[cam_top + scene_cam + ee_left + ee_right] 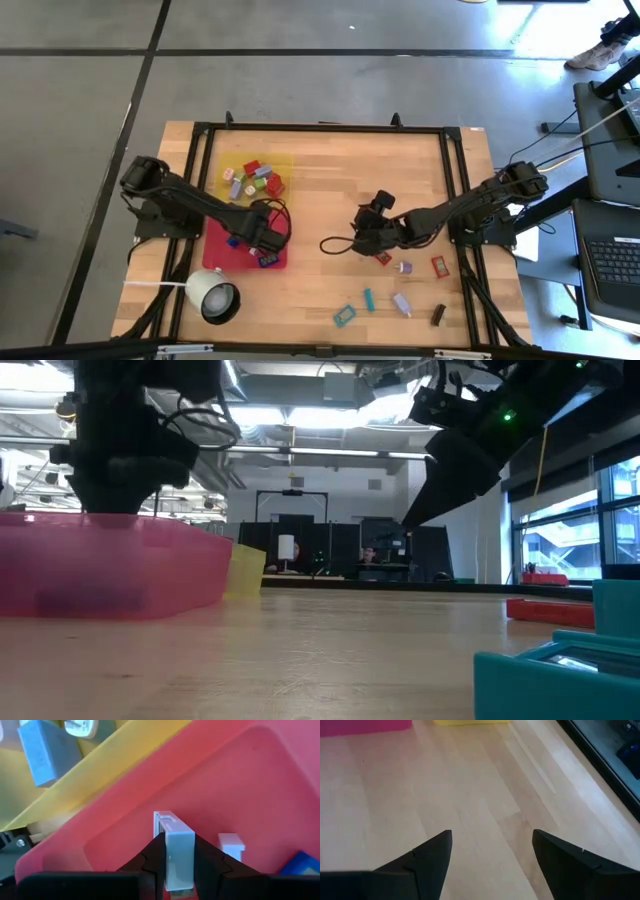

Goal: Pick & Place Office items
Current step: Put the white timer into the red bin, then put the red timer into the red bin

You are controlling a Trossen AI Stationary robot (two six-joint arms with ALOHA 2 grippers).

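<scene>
My left gripper hangs over the red tray, shut on a pale lilac block. In the left wrist view, a small white piece and a blue piece lie on the tray floor just beyond it. The yellow tray holds several coloured pieces. My right gripper is open above bare wood near the table's middle, its fingers wide apart and touching nothing. More pieces lie on the table toward the near right: red, purple, teal, black. My left gripper pinches the pale lilac block's two long sides between its fingers, coming from above and pointing down into the red tray. The block stands out past the fingertips. Whether its far end touches the tray floor, I cannot tell.
A white round cup with a cord sits at the near left beside the red tray. A black frame borders the table. Bare wood lies between the two grippers. In the low view, a teal piece sits close at the right.
</scene>
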